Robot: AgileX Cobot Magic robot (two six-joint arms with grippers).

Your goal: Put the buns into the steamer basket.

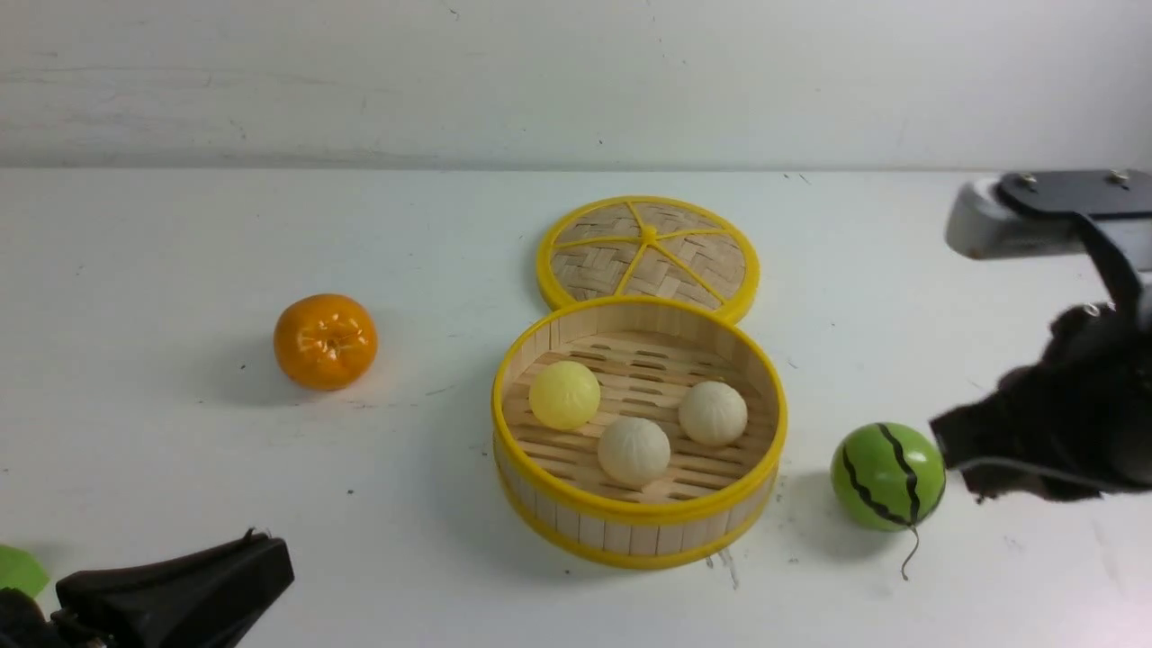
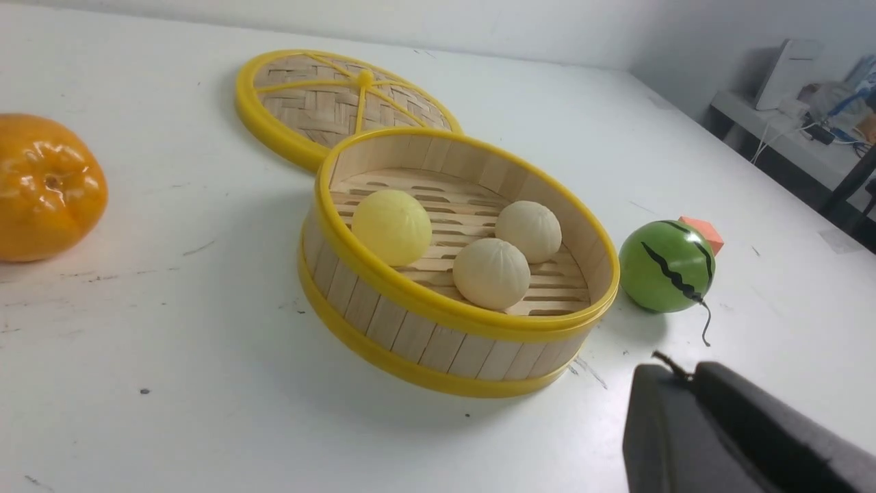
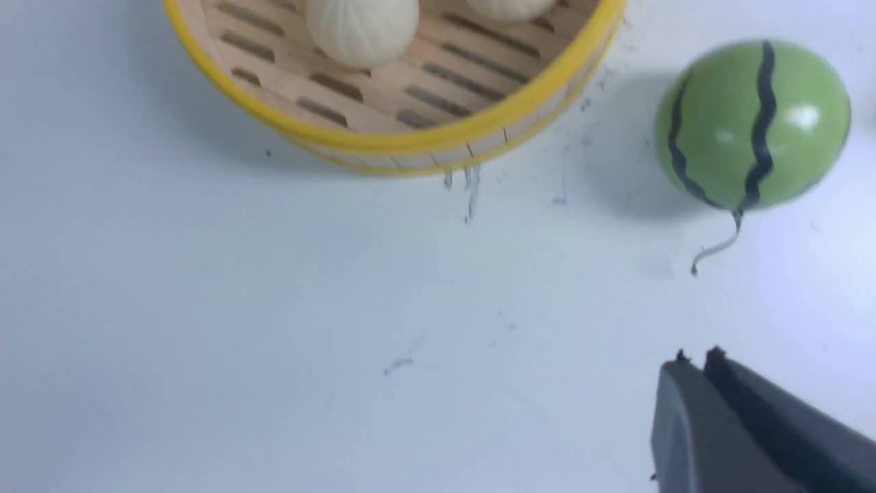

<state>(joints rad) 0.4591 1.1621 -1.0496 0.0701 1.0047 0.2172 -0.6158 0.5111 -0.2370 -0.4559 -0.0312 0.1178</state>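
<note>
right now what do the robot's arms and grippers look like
The left gripper is matte black and wedge-shaped, its fingers tapering to a blunt tip. The right gripper is black too, blurred in the front view, with a thin cable along it and a pale grey housing topped by a dark screwed plate.

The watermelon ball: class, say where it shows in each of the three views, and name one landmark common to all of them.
Front view: the watermelon ball sits right of centre, just right of the steamer basket.
Left wrist view: right of centre, beside the basket's rim.
Right wrist view: upper right corner.
Shared landmark: the steamer basket's yellow rim, next to the ball in every view.
</note>
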